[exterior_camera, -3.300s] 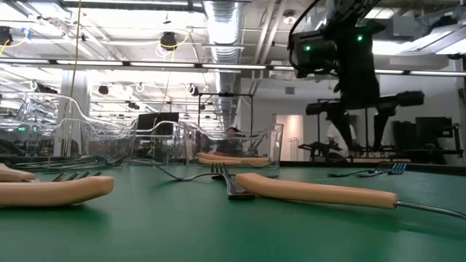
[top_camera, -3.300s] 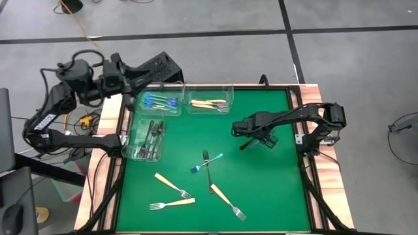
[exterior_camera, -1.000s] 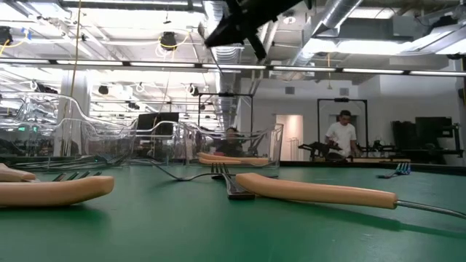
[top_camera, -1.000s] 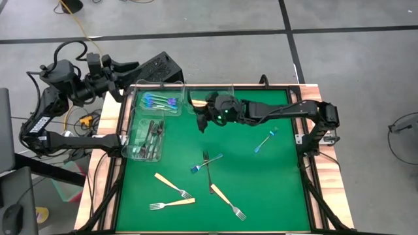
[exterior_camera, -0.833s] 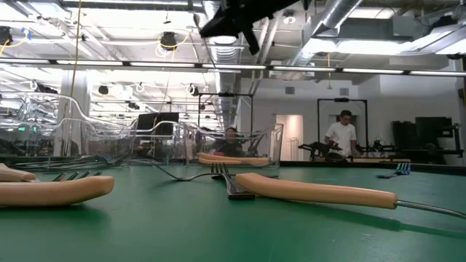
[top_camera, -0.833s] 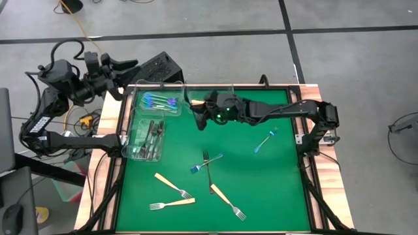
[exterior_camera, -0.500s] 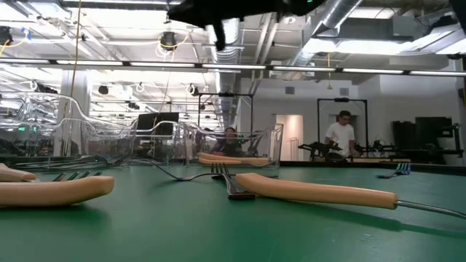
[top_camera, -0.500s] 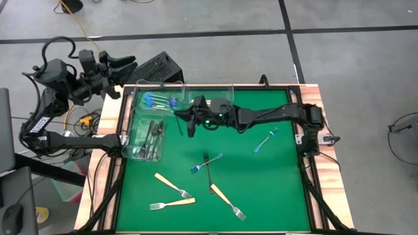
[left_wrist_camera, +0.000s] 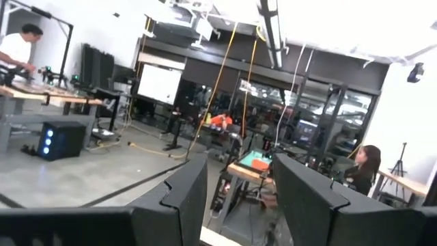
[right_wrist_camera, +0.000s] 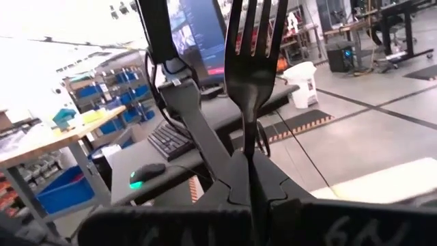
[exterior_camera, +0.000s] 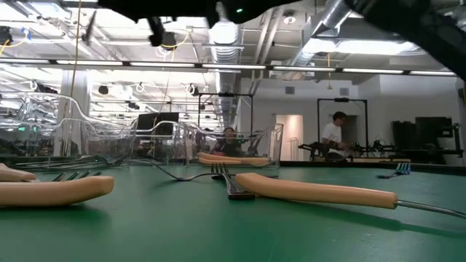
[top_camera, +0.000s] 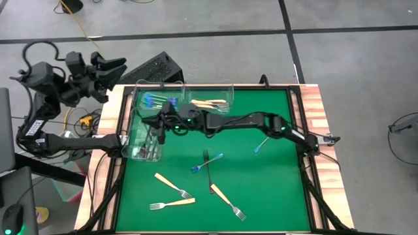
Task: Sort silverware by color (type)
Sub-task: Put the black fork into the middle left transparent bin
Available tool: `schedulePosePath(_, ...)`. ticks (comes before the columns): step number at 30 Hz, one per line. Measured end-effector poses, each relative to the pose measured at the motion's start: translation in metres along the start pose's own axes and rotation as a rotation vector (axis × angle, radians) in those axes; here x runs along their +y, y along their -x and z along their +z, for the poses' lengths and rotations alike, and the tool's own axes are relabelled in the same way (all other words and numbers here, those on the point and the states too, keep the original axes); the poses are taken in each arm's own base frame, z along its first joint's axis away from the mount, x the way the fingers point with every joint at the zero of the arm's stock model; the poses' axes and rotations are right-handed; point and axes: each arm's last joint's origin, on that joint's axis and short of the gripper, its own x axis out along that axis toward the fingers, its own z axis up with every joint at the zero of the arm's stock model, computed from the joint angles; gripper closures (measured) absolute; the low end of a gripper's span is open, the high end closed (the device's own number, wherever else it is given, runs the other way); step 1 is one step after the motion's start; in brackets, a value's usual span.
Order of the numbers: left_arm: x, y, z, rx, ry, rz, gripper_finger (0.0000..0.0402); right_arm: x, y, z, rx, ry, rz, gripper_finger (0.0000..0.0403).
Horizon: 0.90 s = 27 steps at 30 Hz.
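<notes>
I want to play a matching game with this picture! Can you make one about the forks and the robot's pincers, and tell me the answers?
Things:
1. dark fork
2. left pincer
3. lone blue fork
4. tan forks

Where or how:
A. open, off beyond the green mat
B. lying on the green mat, near its right side
C. inside a clear bin at the far edge
D. clamped in the right pincer

Pairs: 1-D, 2-A, 3-B, 4-C

White handwritten marks can be seen on the right pincer.
</notes>
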Motion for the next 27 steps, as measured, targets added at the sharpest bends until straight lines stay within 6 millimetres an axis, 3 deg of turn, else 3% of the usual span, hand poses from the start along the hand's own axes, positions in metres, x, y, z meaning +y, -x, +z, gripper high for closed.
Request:
schedulePosePath(4,-0.001,0.01,0.004,-0.024,0.001,-0.007,0.0249,-0.006,-0.019,-0.01,-0.03,-0.003,0.019,0.0401)
schedulePosePath(9,-0.001,0.021,0.006,-0.027,0.0,-0.014,0.0249,-0.019,-0.018,-0.02,-0.089,-0.092,0.023,0.0401)
schedulePosePath(19,-0.002,0.036,0.008,-0.034,-0.002,-0.019,0.0249,-0.029,-0.02,-0.029,-0.17,0.027,0.018,0.0401)
schedulePosePath(24,-0.002,0.035,0.008,-0.034,-0.004,-0.018,0.0249,-0.05,-0.026,-0.071,-0.115,-0.068,-0.045,0.0401)
schedulePosePath(27,-0.002,0.035,0.008,-0.034,-0.023,-0.018,0.0249,-0.05,-0.027,-0.078,-0.113,-0.075,-0.052,0.0401)
